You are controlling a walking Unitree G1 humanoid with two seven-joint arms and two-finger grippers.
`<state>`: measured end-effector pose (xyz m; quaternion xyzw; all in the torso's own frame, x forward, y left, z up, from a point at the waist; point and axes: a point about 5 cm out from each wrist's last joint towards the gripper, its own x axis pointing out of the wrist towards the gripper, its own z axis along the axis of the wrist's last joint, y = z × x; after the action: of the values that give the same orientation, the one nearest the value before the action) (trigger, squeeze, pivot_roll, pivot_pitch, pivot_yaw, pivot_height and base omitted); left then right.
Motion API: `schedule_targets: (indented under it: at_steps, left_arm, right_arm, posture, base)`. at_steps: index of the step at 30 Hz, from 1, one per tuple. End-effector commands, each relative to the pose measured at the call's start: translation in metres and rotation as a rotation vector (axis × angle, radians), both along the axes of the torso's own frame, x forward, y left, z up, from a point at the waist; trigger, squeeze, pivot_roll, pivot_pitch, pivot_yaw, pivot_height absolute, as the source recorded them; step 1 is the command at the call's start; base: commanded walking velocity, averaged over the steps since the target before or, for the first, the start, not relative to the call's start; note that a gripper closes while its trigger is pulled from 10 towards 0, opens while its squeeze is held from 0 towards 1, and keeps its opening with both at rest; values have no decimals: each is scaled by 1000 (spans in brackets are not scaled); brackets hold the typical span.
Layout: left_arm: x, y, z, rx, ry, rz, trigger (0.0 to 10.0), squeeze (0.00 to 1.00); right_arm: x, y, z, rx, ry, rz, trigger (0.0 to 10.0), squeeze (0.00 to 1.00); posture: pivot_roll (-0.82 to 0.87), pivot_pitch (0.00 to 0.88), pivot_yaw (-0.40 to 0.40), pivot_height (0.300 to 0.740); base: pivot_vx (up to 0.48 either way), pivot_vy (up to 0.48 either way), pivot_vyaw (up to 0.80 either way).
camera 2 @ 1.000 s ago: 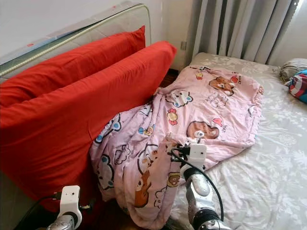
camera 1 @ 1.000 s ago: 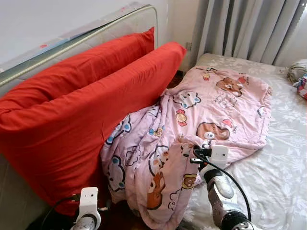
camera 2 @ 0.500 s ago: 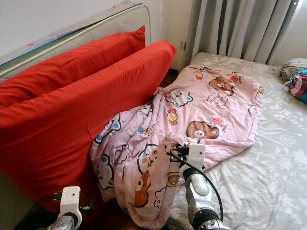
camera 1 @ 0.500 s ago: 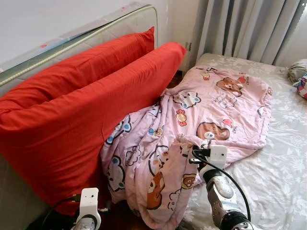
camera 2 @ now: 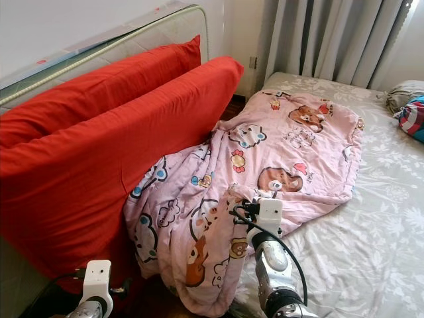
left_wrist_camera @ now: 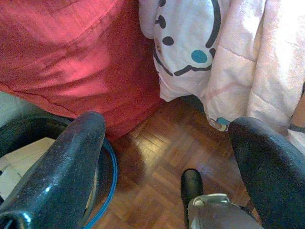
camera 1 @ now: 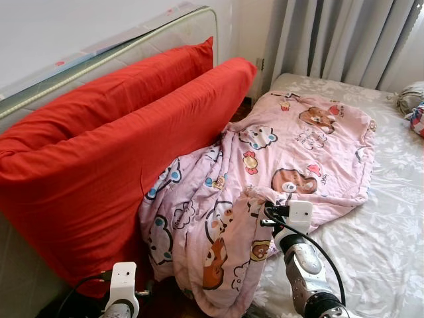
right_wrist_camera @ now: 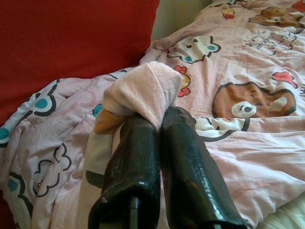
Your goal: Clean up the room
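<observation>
Blanket (camera 1: 265,179): pink cartoon print, draped off the bed (camera 1: 391,225) edge beside two red pillows (camera 1: 112,159)
Right claw (right_wrist_camera: 155,117): fingers pressed together, pinching a fold of blanket (bunched above the tips)
Left claw (left_wrist_camera: 167,157): fingers spread apart, holding nothing, low over the wooden floor (left_wrist_camera: 157,162)
</observation>
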<state>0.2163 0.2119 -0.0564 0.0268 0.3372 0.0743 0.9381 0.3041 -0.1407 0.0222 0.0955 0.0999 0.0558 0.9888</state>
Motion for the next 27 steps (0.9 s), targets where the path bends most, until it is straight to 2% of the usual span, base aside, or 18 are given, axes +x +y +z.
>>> schedule_targets:
  at_steps: [1, 27]
  left_arm:
    - [-6, 3, -4, 4, 33, 14, 10000, 0]
    - [-9, 2, -6, -10, 47, 16, 10000, 0]
  right_arm:
    - [2, 3, 4, -8, -25, 11, 10000, 0]
    - [1, 4, 3, -13, -17, 12, 10000, 0]
  posture:
    - [22, 34, 21, 740]
    - [21, 36, 22, 740]
  base:
    - [0, 0, 0]
    - [0, 0, 0]
